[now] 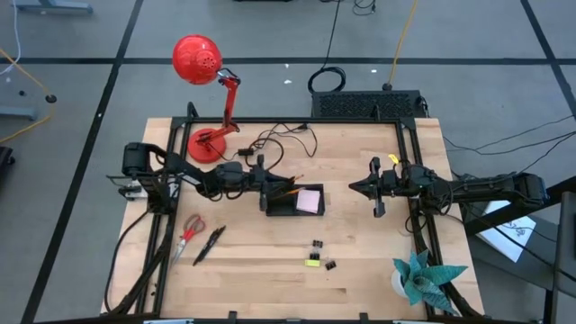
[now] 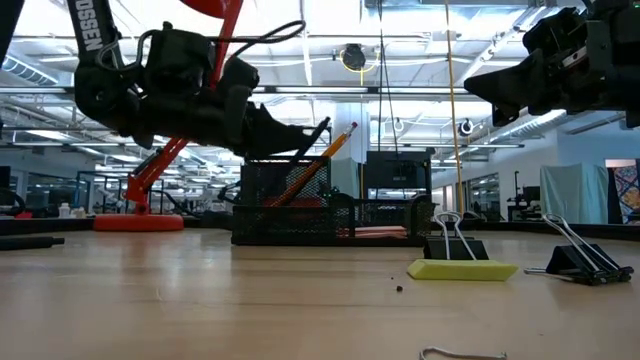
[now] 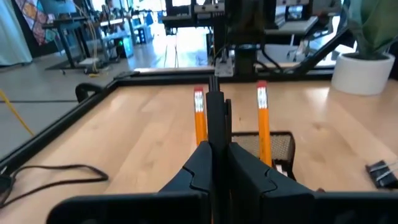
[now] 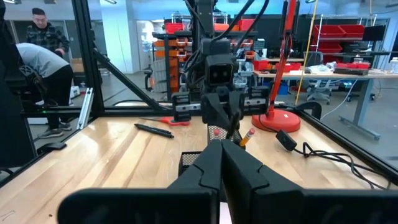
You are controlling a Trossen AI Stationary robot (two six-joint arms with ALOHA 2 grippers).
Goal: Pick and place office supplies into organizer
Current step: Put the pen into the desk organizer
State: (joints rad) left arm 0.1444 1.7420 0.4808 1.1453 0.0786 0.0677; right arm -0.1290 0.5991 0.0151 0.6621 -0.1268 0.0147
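Observation:
My left gripper point(image 1: 273, 184) point(image 2: 300, 130) hovers over the taller end of the black mesh organizer point(image 1: 281, 209) point(image 2: 290, 205) and is shut on a black pen point(image 3: 214, 109). Two orange pencils point(image 3: 199, 115) point(image 3: 262, 118) stand tilted in that upright compartment. A pale pink sticky-note pad point(image 1: 309, 200) lies in the low section. My right gripper point(image 1: 353, 187) point(image 4: 221, 158) hangs shut to the organizer's right, touching nothing. On the table lie red-handled scissors point(image 1: 191, 229), another black pen point(image 1: 209, 243), black binder clips point(image 1: 318, 245) point(image 2: 580, 262) and a small yellow-green piece point(image 1: 312, 261) point(image 2: 462, 269). My left gripper pinches the black pen between its two fingers point(image 3: 199, 162). It comes from the table's left, a little above the organizer, and the pen lies along the fingers. The pen's free end point(image 3: 215, 98) point(image 2: 323, 127) sticks out past the fingertips, clear of the table, between the two pencils.
A red desk lamp point(image 1: 211, 139) and loose cables point(image 1: 283, 137) sit behind the organizer near the far edge. A teal paper plant in a white pot point(image 1: 423, 277) stands at the near right corner. Bare wood point(image 1: 261, 279) lies along the near edge. People stand in the room beyond.

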